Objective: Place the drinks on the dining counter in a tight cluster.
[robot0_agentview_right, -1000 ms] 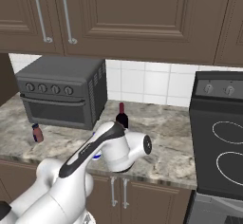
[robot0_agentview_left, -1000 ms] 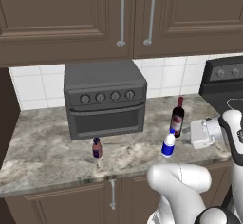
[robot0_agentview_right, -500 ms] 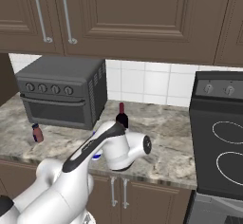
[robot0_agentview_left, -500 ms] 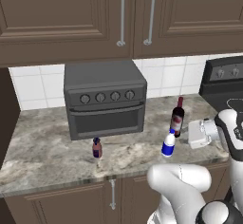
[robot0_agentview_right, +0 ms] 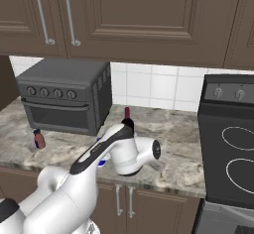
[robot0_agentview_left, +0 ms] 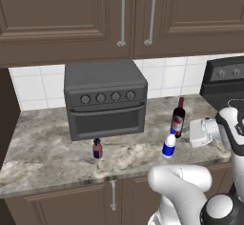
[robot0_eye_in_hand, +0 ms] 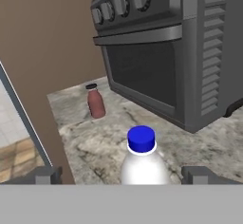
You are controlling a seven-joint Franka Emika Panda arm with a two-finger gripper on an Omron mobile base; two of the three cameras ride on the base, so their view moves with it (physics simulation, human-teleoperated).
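Three drinks stand on a stone counter [robot0_agentview_left: 43, 148] beside a toaster oven. The white bottle with a blue cap [robot0_agentview_left: 168, 144] is near the front edge. The dark wine bottle [robot0_agentview_left: 178, 117] is just behind it, and the small reddish-brown bottle [robot0_agentview_left: 97, 148] is further left. My gripper [robot0_agentview_left: 193, 133] hovers just right of the white bottle, open. In the hand view the white bottle [robot0_eye_in_hand: 142, 159] rises between my gripper [robot0_eye_in_hand: 124, 176], whose fingertips [robot0_eye_in_hand: 47, 175] stand well clear of it, and the reddish-brown bottle [robot0_eye_in_hand: 96, 102] is beyond. The dining counter is out of view.
A grey toaster oven [robot0_agentview_left: 105, 100] fills the counter's back, under brown upper cabinets [robot0_agentview_left: 119, 14]. A black stove [robot0_agentview_right: 230, 148] adjoins the counter on the right. In the right base view my arm [robot0_agentview_right: 124, 151] covers the white bottle, and the wine bottle [robot0_agentview_right: 127, 119] shows above it.
The arm has shifted only slightly. The three bottles stand where they were, and the jaws remain wide apart.
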